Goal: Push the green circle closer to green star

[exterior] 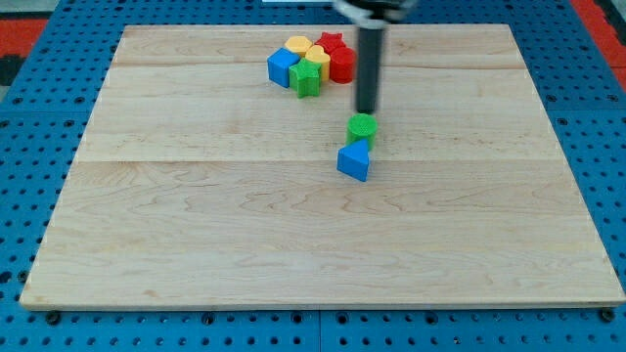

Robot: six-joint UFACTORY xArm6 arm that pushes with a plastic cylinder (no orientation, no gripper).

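Pale wood grain runs across the surface point(196, 244), a light plank board lying on a blue pegboard point(20, 147) dotted with holes, with a strip of red point(24, 20) showing at the view's top corners. Toward the view's top, left of centre, a tight cluster of small matte blocks sits touching one another: a blue cube point(282, 66) at the cluster's left, a yellow block point(297, 44) of unclear shape behind it, the green star point(307, 78) at the front with a yellow heart-like block point(318, 58) just behind it, then a red block point(333, 42) of unclear shape and a red cylinder point(341, 66) on the right. Well apart from the cluster, nearer the view's centre, the green circle point(362, 126) stands as a short ribbed cylinder, touching a blue triangular block point(354, 159) just below it. A straight dark rod comes down upright from the view's top, slightly blurred, and my tip point(366, 111) rests just above the green circle. No hand with jaws is fitted, so none can be called apart or together.
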